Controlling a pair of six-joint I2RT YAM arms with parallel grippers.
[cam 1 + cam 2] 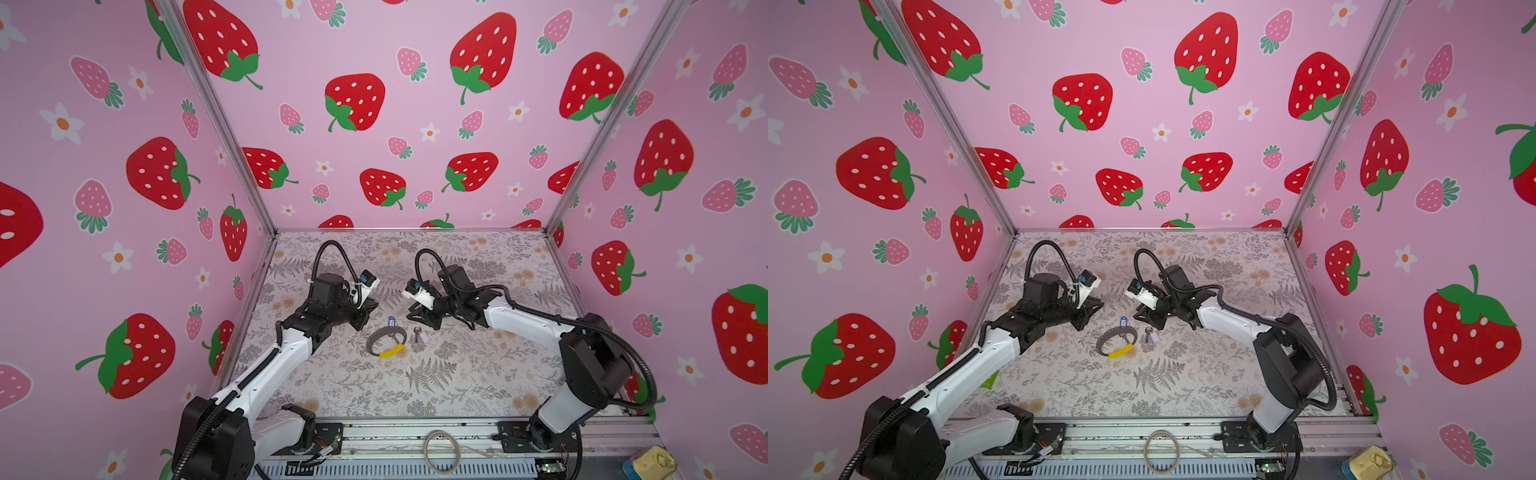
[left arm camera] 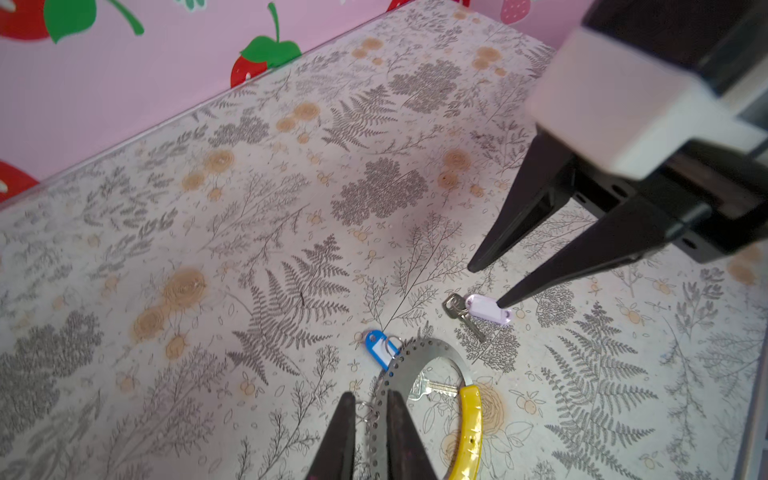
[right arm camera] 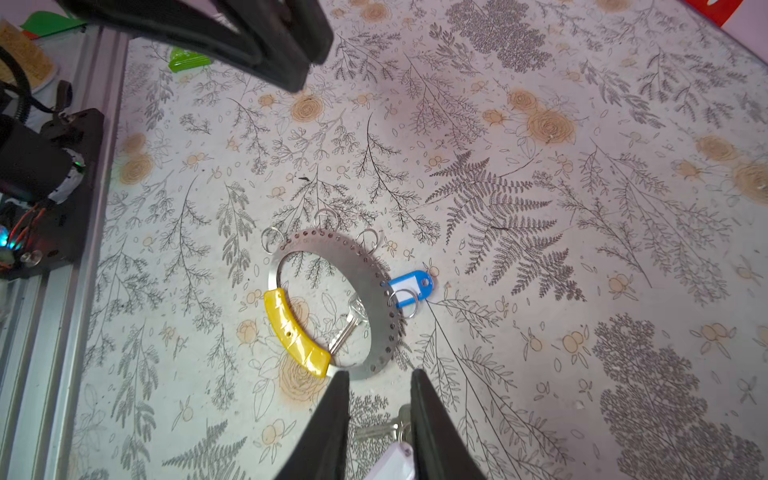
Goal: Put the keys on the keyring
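Three pink strawberry walls (image 1: 395, 124) enclose a fern-patterned desk (image 1: 457, 374). Mid-desk lies the grey keyring (image 3: 365, 270) with its yellow section, free of the left tool (image 2: 371, 415); the blue-tagged key (image 3: 409, 286) hangs on it. The right tool (image 3: 377, 378) stands released over the lilac-tagged key (image 2: 478, 309) beside it.

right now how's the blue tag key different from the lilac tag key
The blue tag key hangs by its small loop on the keyring, its blade inside the ring; the lilac tag key lies loose on the table beside the ring. The lilac one sits below the right claw tips; nothing holds the blue one. Both carry plastic tags.
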